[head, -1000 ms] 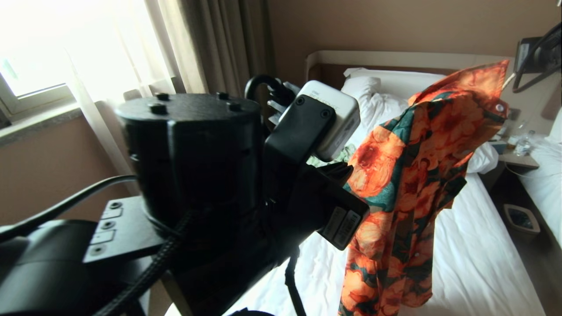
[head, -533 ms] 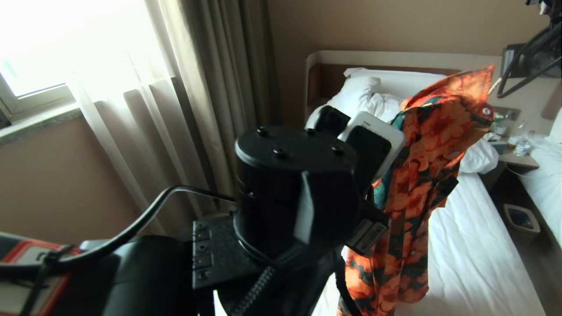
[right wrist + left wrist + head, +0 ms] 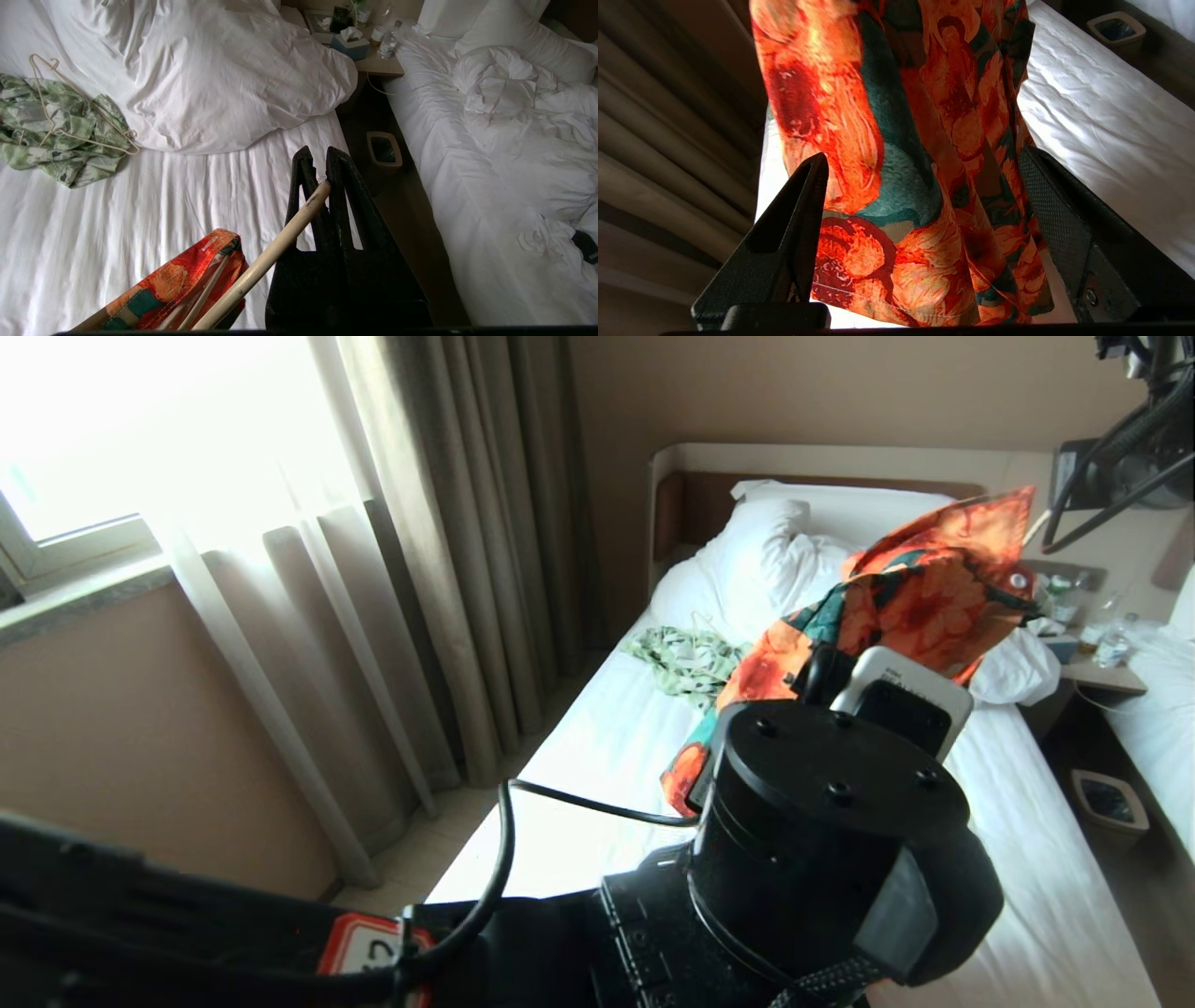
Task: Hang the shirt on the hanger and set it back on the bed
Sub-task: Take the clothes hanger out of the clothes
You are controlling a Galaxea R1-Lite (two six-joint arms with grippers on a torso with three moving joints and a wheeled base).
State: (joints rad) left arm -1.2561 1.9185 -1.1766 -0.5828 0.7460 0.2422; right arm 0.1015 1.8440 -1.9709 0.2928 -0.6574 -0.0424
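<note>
Shirt held aloft on its hanger above the bed

Nearest, the left gripper (image 3: 920, 161) is seen with jaws spread astride the shirt (image 3: 920, 593), whose length hangs downward. The hanger (image 3: 261, 263) is pinched by the right gripper (image 3: 327, 161) over the bed (image 3: 1018, 821).

The shirt (image 3: 920, 602) is suspended above the bed (image 3: 597, 756); a second shirt (image 3: 686, 658) is laid left of it, before the pillow (image 3: 761, 532).

I can read almost nothing; a red-edged sticker (image 3: 373, 947) on my left arm, behind the claw, shows what looks like a "2"; other labels are illegible.
</note>
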